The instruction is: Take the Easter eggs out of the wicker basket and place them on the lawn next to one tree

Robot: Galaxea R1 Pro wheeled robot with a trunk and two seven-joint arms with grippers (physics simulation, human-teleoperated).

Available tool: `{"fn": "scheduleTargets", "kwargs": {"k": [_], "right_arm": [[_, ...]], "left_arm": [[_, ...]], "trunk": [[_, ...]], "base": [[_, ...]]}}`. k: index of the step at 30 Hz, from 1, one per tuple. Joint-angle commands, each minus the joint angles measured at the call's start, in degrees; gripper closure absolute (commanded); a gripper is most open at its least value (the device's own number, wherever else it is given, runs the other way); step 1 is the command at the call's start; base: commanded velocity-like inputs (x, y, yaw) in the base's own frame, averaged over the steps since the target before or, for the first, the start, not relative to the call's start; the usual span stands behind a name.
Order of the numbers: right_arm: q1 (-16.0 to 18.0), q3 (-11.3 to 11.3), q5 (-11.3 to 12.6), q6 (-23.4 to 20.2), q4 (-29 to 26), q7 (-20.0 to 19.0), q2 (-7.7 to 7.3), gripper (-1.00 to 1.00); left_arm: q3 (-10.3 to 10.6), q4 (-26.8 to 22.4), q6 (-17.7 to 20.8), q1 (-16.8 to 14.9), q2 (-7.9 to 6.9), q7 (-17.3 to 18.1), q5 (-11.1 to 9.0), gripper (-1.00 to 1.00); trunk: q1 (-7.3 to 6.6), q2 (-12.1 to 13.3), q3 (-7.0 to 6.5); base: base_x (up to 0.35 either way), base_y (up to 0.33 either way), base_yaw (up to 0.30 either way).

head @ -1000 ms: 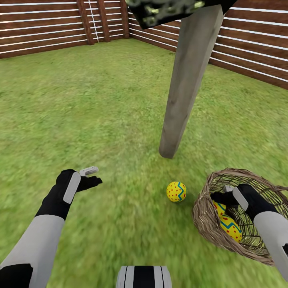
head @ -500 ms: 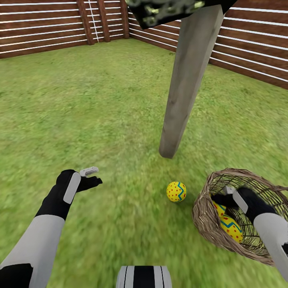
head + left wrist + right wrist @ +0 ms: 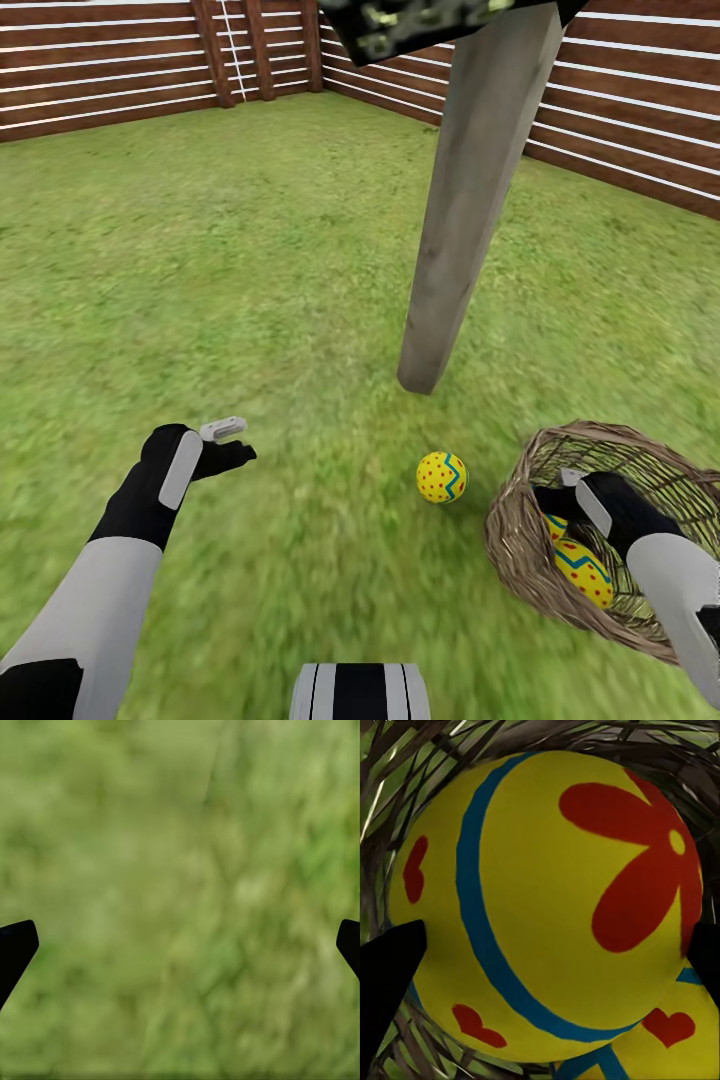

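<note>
Right wrist: egg [image 3: 547, 907] between spread jaws (basket [image 3: 405, 765]).

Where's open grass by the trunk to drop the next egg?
Bare lawn lies all along the tree trunk's left side, and between its base and the egg on the grass. It is tighter on the right, where the wicker basket sits.

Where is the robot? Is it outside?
Yes, it looks like a fenced garden: green lawn all around, a brown wooden fence behind, and a tree beside a wicker basket of Easter eggs.
</note>
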State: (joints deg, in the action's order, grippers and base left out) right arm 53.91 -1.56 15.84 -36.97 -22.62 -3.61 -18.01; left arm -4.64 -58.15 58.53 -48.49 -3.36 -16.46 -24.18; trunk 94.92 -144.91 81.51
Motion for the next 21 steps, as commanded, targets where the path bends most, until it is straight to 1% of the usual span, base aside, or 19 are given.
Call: {"fn": "scheduleTargets", "kwargs": {"k": [1, 16, 21], "right_arm": [[-0.03, -0.13, 0.59, -0.28, -0.05, -0.2, -0.01, 1.0], [-0.03, -0.11, 0.54, -0.29, -0.06, -0.34, -0.03, 1.0], [-0.03, -0.15, 0.51, -0.29, -0.06, -0.32, -0.04, 1.0]], "left_arm": [[-0.02, -0.04, 0.18, -0.03, -0.01, -0.51, -0.6, -1.0], [-0.05, 0.54, 0.18, -0.03, -0.07, -0.51, -0.6, -1.0], [-0.06, 2.2, -0.38, -0.03, -0.07, -0.34, -0.66, -1.0]], "trunk": [[0.0, -0.01, 0.05], [0.0, -0.01, 0.05], [0.0, -0.01, 0.05]], "base": [[0.0, 0.0, 0.0], [0.0, 0.0, 0.0], [0.0, 0.0, 0.0]]}}
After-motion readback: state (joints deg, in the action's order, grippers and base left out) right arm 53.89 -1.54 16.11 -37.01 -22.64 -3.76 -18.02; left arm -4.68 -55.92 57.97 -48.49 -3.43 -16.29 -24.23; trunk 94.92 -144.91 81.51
